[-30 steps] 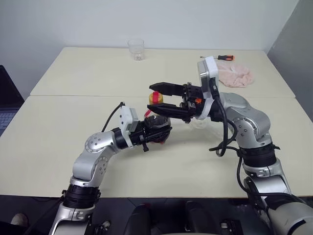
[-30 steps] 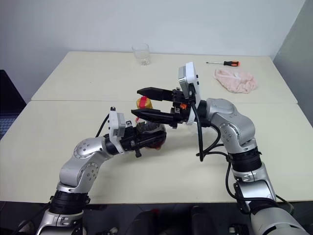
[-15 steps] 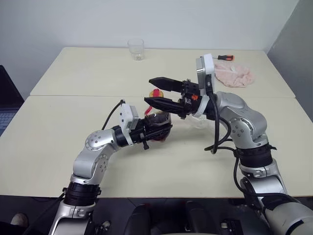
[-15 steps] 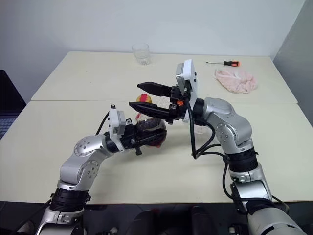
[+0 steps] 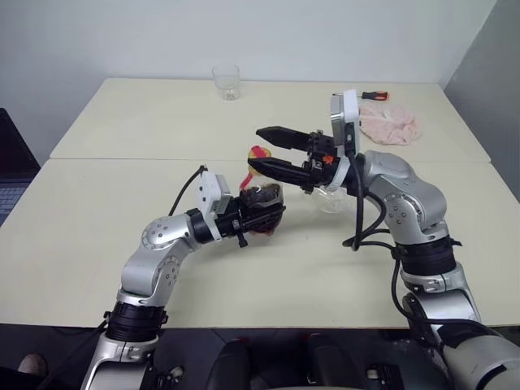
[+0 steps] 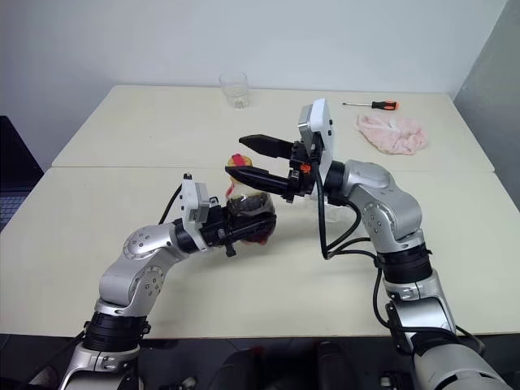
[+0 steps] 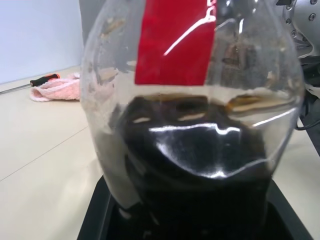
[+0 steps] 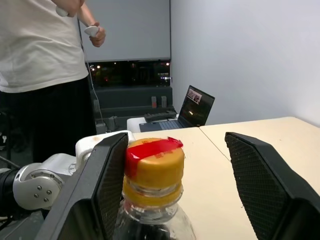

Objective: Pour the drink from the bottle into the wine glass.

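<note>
Risk sits at the yellow-orange cap (image 8: 152, 172): your right gripper (image 5: 262, 149) brackets it with jaws wide, while your left gripper (image 5: 258, 213) clamps the small squat clear plastic bottle (image 7: 192, 120) of dark cola above the table. An off-centre closing could twist the bottle loose; the clear stemmed wine glass (image 5: 329, 197) stands near.

No readable text anywhere; red label strip (image 7: 175, 40) on squat clear plastic bottle (image 7: 195, 125) is blank, no print.

Right gripper (image 5: 270, 150) shifted slightly rightward and toward the far edge versus a second ago; wrist rolled a little, spread black fingers now more stacked. Yellow-orange cap (image 8: 153, 167) of the squat clear plastic bottle (image 5: 258, 203) now sits nearer the fingertips.
</note>
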